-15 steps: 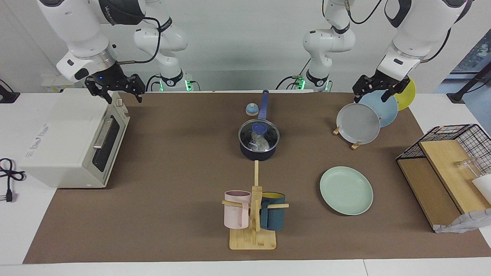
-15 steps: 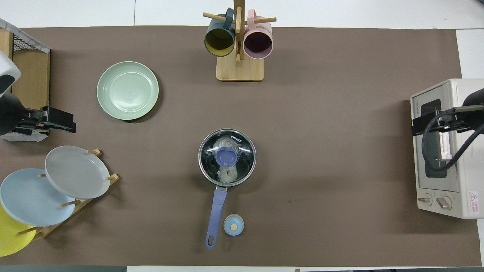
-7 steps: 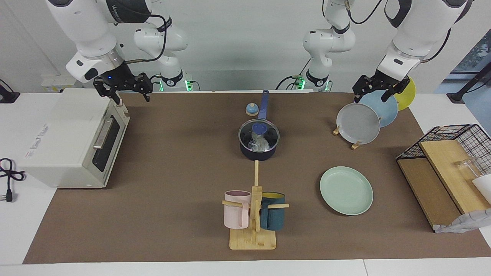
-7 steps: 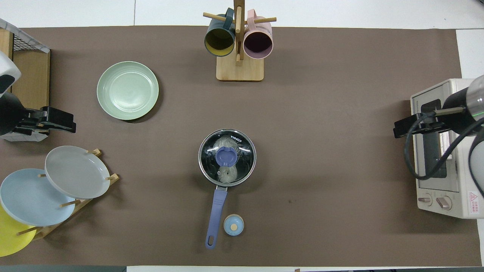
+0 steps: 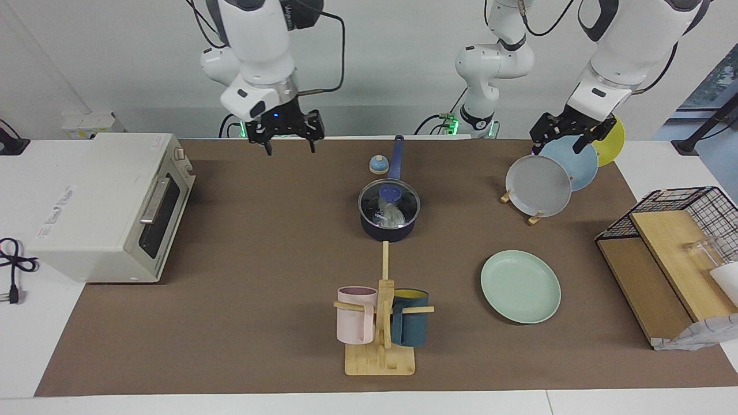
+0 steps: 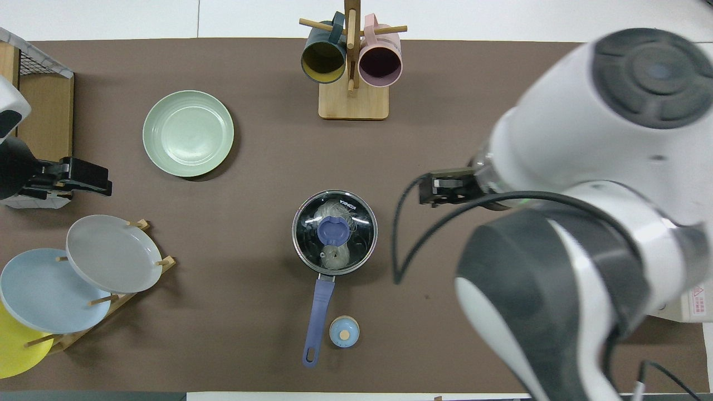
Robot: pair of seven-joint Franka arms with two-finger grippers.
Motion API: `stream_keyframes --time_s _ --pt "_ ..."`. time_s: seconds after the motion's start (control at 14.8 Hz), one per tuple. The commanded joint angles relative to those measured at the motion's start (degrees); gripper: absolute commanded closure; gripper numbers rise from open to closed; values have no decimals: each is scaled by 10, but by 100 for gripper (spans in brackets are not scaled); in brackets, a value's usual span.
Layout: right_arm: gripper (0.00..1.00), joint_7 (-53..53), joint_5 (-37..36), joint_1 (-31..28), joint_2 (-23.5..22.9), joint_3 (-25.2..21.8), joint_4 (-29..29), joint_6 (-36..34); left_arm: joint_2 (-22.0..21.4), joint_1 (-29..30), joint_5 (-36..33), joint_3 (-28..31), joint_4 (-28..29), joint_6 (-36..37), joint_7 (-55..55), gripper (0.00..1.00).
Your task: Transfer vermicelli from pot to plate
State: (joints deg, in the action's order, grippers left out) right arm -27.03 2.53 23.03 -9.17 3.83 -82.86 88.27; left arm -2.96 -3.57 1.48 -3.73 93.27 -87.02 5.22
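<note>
In the facing view, the right gripper (image 5: 286, 138) hangs with its fingers apart over the mat near the robots' edge, toward the right arm's end from the pot (image 5: 387, 232); the vermicelli (image 5: 390, 214) lies inside the pot under the lid (image 5: 390, 192), and the plate (image 5: 520, 286) sits farther from the robots, toward the left arm's end. The left gripper (image 5: 568, 139) waits over the plate rack (image 5: 537, 185), fingers seemingly apart. We judge that the lid must come off first, so we would centre over its knob, drop straight down and lift vertically to avoid dragging the pot. From overhead, the right gripper (image 6: 445, 188) is beside the pot, not over it, and the knob sits mid-lid, so we would align there before descending
</note>
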Motion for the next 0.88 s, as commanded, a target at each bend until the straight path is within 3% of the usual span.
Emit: stream_keyframes --time_s 0.0,0.34,0.54,0.81 --pt "0 -97 -2 65 -132 1 122 15 -6 4 -10 -3 -1 3 -6 0" --pt "0 -209 -41 149 -204 3 118 93 -6 4 -10 -3 -1 3 -6 0" --pt "0 -210 -45 151 -203 3 94 126 -6 4 -10 -2 -1 3 -6 0" --pt "0 -207 -44 148 -173 3 17 154 -6 3 -10 -3 -1 4 -5 0"
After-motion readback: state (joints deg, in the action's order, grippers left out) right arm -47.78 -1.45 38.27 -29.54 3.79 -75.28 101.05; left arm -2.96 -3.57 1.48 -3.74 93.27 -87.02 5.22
